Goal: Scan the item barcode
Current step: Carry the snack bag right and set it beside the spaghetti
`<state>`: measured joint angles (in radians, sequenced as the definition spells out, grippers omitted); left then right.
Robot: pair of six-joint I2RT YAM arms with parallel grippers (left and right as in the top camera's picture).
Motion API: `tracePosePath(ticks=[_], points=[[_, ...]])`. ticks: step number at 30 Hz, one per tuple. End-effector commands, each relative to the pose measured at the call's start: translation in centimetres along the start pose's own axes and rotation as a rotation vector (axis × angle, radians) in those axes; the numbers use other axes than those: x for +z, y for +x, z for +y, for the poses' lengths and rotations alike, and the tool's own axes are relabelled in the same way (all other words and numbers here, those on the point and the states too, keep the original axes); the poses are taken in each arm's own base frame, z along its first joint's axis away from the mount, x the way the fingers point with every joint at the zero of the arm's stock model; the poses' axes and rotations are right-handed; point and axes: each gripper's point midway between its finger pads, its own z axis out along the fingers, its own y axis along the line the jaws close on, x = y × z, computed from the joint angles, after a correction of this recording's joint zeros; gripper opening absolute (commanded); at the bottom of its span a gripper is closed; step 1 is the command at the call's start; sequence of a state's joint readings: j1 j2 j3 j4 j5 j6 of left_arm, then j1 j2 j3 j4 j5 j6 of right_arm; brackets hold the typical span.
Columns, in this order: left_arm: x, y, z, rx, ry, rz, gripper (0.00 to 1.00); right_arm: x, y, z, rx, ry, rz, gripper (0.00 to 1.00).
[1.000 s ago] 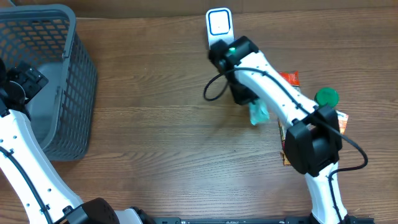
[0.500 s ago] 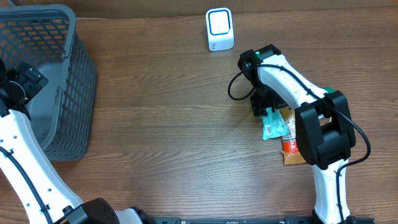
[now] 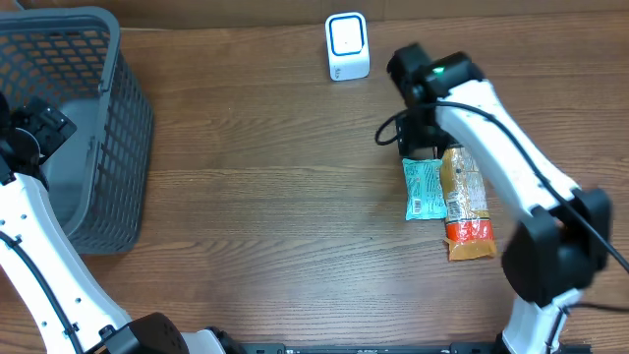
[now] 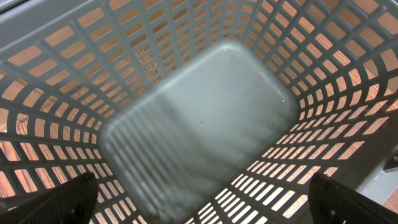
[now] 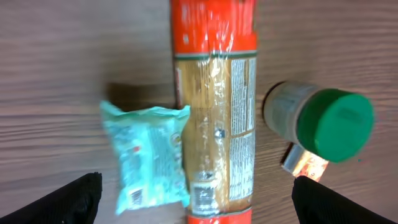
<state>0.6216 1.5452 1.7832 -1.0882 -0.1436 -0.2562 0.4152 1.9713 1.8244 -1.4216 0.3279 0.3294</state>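
We see a wooden table [image 3: 256, 197] filling nearly the whole overhead view, its brown grain running from side to side. Along the top edge we make out a paler strip [image 3: 491, 8], too narrow to identify. The wood is evenly lit, and the shadows on it are short and soft-edged.

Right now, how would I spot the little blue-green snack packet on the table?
Start at the white scanner at the far edge of the wooden table, then look nearer and right. Two packets lie touching, side by side. The blue-green packet is the left one, shorter than the long brown-and-orange packet.
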Motion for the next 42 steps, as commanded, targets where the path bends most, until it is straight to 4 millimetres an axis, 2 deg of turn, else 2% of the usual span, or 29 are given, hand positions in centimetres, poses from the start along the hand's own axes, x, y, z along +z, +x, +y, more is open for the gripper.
tracePosePath(ticks=[1, 4, 34, 38, 42], points=[[-0.4, -0.6, -0.3, -0.011, 0.005, -0.019, 1.00, -1.8, -0.1, 1.1, 0.037, -0.126, -0.011, 1.00], [-0.4, -0.6, -0.3, -0.011, 0.004, -0.019, 1.00, -1.9, 0.3, 2.2, 0.035, -0.186, 0.015, 1.00], [-0.4, -0.6, -0.3, -0.011, 0.005, -0.019, 1.00, -1.7, 0.3, 2.1, 0.035, -0.178, 0.020, 1.00], [-0.4, -0.6, -0.3, -0.011, 0.005, -0.019, 1.00, -2.2, 0.3, 1.9, 0.038, -0.184, 0.007, 1.00], [-0.4, -0.6, -0.3, -0.011, 0.005, -0.019, 1.00, -4.5, 0.2, 1.1, 0.053, -0.208, -0.051, 1.00]])
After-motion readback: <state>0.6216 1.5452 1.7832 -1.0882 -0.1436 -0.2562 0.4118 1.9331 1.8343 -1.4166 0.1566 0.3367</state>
